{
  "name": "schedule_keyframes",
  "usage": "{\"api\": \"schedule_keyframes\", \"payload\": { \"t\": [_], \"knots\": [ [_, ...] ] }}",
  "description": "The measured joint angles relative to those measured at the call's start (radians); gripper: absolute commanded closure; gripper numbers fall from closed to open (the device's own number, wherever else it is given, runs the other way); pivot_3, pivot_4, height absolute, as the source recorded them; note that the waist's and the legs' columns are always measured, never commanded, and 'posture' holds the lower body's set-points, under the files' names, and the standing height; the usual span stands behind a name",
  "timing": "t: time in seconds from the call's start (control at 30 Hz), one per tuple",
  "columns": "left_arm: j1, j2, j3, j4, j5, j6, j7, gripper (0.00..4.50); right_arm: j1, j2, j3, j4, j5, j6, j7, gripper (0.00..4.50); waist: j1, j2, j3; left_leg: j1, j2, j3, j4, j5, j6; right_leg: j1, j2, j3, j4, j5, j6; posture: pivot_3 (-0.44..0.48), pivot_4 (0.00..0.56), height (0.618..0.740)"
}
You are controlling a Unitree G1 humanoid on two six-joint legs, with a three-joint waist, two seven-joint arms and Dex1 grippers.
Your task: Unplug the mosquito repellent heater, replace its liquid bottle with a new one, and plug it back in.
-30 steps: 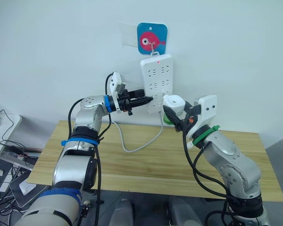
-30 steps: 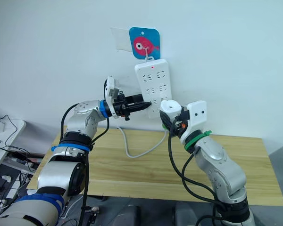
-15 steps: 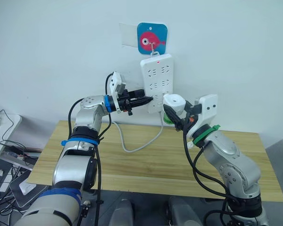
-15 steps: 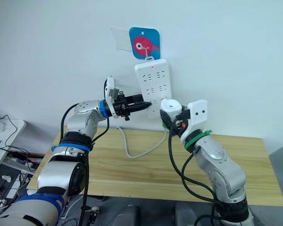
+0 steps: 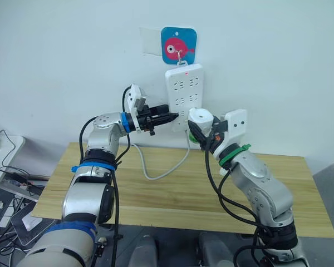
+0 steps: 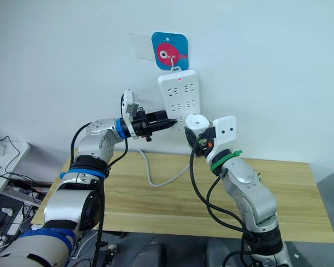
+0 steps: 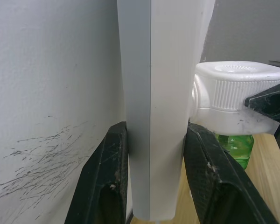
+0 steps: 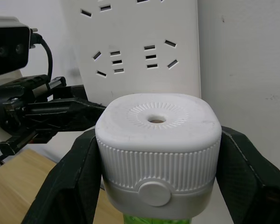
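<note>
Heater up by the strip, green bottle fitted

Right gripper (image 8: pixel 156 186) jaws clamp the mosquito repellent heater (image 8: pixel 157 149), green liquid bottle (image 7: pixel 233 148) beneath; left gripper (image 7: pixel 154 175) jaws pinch the power strip (image 5: pixel 185 95) edge.

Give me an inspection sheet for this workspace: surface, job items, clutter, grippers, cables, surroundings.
Surface: wooden table, bare top apart from a cable.
Job's things: mosquito repellent heater, green liquid bottle attached beneath, held up beside the power strip on the wall.
Clutter: nothing seen on the table.
Grippers: left gripper clamps the power strip's lower edge; right gripper is closed on the heater.
Cables: white cord loops from the strip onto the table.
Surroundings: white wall, fish hook plate; wires at the far left.
</note>
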Motion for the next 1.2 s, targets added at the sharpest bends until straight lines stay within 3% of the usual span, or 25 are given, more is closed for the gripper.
{"api": "schedule_keyframes", "payload": {
  "t": [0.53, 1.07, 1.2],
  "knots": [
    [0.001, 0.02, 0.024, -0.001, 0.008, 0.024, 0.009, 3.16, -0.025, 0.085, 0.037, 0.123, -0.081, -0.119, 0.007, 1.53, -0.008, 0.0, 0.0, 0.003, 0.0, 0.001, 0.0, 0.0, 0.0, 0.0, 0.001, 0.001, 0.003, 0.0, 0.0, -0.008, 0.167, 0.74],
    [0.003, 0.02, 0.045, -0.001, 0.026, 0.036, 0.01, 3.16, -0.046, 0.099, 0.05, 0.195, -0.126, -0.17, 0.02, 1.53, -0.021, 0.0, 0.001, 0.005, 0.001, 0.002, 0.0, 0.001, 0.001, 0.0, 0.001, 0.003, 0.008, 0.0, 0.0, -0.01, 0.162, 0.74],
    [0.003, -0.009, 0.031, -0.003, 0.023, 0.03, -0.023, 3.16, -0.062, 0.079, 0.047, 0.186, -0.148, -0.139, 0.026, 0.22, -0.016, 0.0, 0.001, 0.005, 0.0, 0.001, 0.0, 0.001, 0.001, 0.001, 0.0, 0.002, 0.007, -0.001, -0.001, -0.009, 0.162, 0.74]
  ]
}}
